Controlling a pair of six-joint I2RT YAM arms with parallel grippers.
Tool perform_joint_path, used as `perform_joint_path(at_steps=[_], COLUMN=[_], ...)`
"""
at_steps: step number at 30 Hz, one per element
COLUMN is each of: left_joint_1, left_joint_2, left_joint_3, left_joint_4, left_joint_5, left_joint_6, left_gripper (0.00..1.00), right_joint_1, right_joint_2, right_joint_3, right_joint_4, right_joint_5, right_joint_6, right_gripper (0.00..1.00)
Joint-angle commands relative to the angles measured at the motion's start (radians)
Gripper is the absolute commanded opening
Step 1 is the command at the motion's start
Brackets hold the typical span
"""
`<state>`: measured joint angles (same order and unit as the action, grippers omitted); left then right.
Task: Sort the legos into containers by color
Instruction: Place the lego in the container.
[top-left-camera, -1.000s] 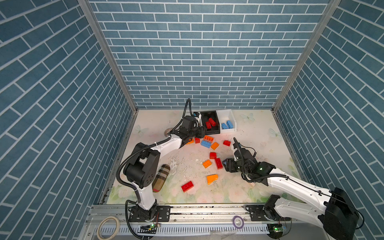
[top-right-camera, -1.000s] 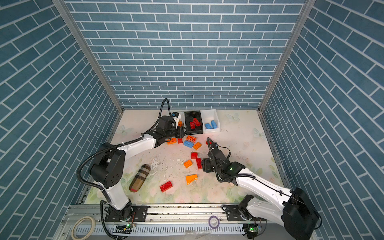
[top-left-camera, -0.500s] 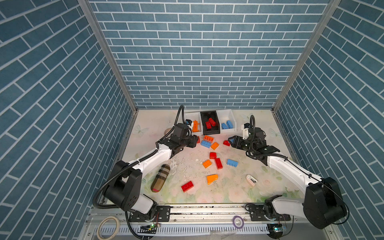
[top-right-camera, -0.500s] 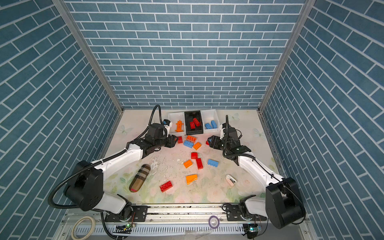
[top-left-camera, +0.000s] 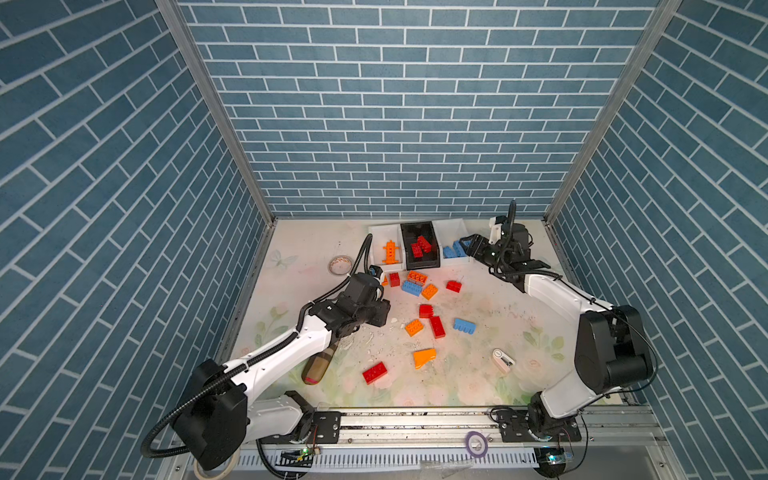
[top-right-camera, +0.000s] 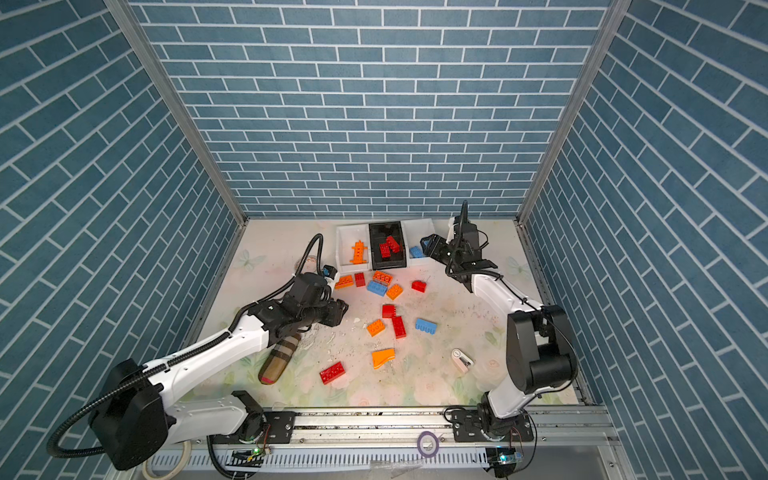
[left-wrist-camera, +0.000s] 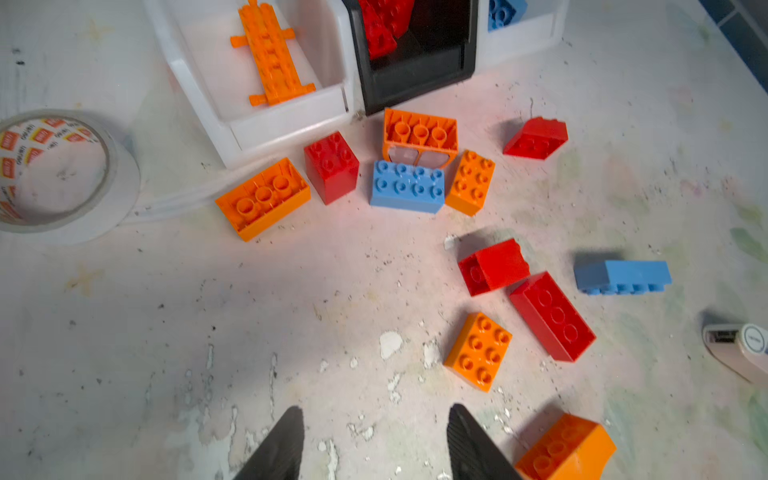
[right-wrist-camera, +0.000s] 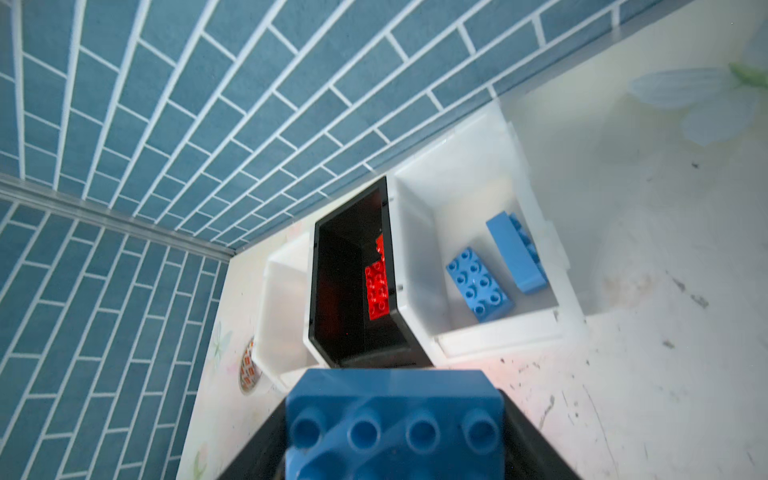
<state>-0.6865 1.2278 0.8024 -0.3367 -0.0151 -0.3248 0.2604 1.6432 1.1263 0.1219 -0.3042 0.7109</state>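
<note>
Right gripper (top-left-camera: 471, 246): jaws part-spread, clamped on a light blue brick (right-wrist-camera: 395, 415). Half a second back it was beside the loose red brick (top-left-camera: 454, 285). It is now further back, over the right side of the right white bin (top-left-camera: 453, 227), with the brick not yet let go.

Left gripper (left-wrist-camera: 374, 444): jaws apart, empty. It has pulled back from the left white bin (top-left-camera: 383, 235) to bare table (left-wrist-camera: 208, 311), near an orange brick (left-wrist-camera: 478, 351).

Other loose legos (top-left-camera: 436, 327): unmoved, mid-table.

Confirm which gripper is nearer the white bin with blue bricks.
Right. The right gripper, holding a blue brick, hangs beside the white bin; the left gripper is over the mat, well away.
</note>
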Motion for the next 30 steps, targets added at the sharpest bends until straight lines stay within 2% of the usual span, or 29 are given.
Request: perform_joint_path(at_steps=[1,9,16,30], left_joint_1=[-0.049,-0.157,-0.269,-0.375], left_joint_2=[-0.028,-0.051,0.003,0.041], left_joint_3=[-0.018,-0.051,-0.058,-0.104], left_joint_4=[-0.112,-0.210,-0.257,-0.338], left_joint_5=[-0.069,-0.085,-0.088,-0.059], left_joint_6=[-0.053,-0.135,-0.261,-0.380], left_gripper=[0.58,0.59,0.60,0.65], right_joint_1=[-0.015,-0.020,-0.020,-0.020], right_joint_2=[0.078,0.250,0.366,0.449], right_joint_3=[0.076,0.216,0.314,0.381], right_joint_4=[0.047,0.059,0.036,-0.014], right_joint_5=[-0.037,-0.059,-0.067,-0.052], right_joint_6=[0.049,0.081,0.088,0.061], right_gripper=[0.52,0.54,0.55,0.61])
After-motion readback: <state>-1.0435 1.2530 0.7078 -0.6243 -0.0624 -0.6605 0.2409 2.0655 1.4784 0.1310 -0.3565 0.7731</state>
